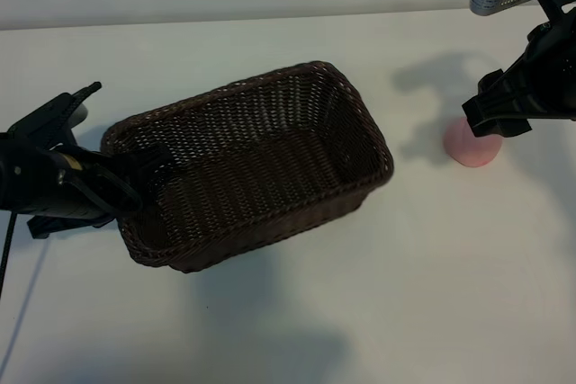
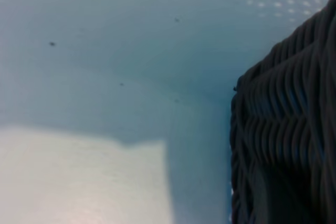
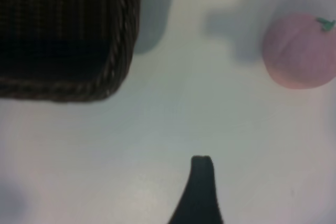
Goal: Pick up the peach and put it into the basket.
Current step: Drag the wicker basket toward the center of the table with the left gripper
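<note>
While the peach (image 1: 468, 146) sits on the white table (image 1: 432, 294) well to the right of the basket (image 1: 261, 164), the right gripper (image 1: 498, 116) hangs well above it, partly covering its top in the exterior view. Jaws spread wide, nothing between them. In the right wrist view the peach (image 3: 300, 51) lies clear on the table, small green bit at its top, apart from the single dark fingertip (image 3: 202, 169) that shows — no contact with the fruit. The basket's braided corner (image 3: 113, 72) is in that same view, well apart from the peach.

Left gripper (image 1: 144, 173) is at the basket's left end, at the rim, its fingers overlapping the wicker wall there. Cannot tell whether it grips the rim or only rests against it — the fingers are not resolved. Left wrist view gives only the woven basket wall (image 2: 289, 140) close up beside bare table.

Basket stands upright, dark brown, nothing visible inside.
</note>
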{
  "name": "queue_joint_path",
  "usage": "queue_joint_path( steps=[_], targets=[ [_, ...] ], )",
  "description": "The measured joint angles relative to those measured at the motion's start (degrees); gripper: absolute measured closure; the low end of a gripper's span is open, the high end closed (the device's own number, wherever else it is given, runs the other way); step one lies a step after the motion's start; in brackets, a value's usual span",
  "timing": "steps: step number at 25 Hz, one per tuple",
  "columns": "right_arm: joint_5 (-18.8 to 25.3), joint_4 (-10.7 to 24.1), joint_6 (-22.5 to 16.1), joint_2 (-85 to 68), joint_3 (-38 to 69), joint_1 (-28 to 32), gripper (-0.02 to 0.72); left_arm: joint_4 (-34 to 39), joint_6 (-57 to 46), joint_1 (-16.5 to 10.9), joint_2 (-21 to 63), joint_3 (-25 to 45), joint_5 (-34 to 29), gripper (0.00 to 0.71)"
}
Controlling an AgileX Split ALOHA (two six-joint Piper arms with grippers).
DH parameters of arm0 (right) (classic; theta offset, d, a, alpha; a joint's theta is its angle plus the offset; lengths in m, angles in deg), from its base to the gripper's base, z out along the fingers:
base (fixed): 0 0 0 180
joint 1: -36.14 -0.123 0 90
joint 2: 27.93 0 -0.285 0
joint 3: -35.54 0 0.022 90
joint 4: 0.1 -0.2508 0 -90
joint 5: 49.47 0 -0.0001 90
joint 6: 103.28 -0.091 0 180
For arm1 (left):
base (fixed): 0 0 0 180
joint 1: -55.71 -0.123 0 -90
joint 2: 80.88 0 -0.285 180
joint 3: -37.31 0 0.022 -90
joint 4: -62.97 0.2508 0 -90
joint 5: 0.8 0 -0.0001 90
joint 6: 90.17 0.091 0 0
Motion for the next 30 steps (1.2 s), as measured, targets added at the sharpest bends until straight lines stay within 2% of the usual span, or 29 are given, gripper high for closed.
queue_joint_path(
  steps=[5,8,20,30],
  targets=[
    [0.0,0.0,0.0,0.0,0.0,0.0,0.108,-8.7,10.1,0.0,0.7,0.0,-0.1,0.550],
    [0.0,0.0,0.0,0.0,0.0,0.0,0.108,-11.2,14.2,0.0,2.1,-1.0,-1.8,0.550],
    [0.3,0.0,0.0,0.0,0.0,0.0,0.108,-11.8,19.0,0.0,2.1,-12.0,-9.5,0.550],
    [0.7,0.0,0.0,0.0,0.0,0.0,0.108,-11.2,24.3,0.0,-8.2,-23.0,-15.8,0.550]
  ],
)
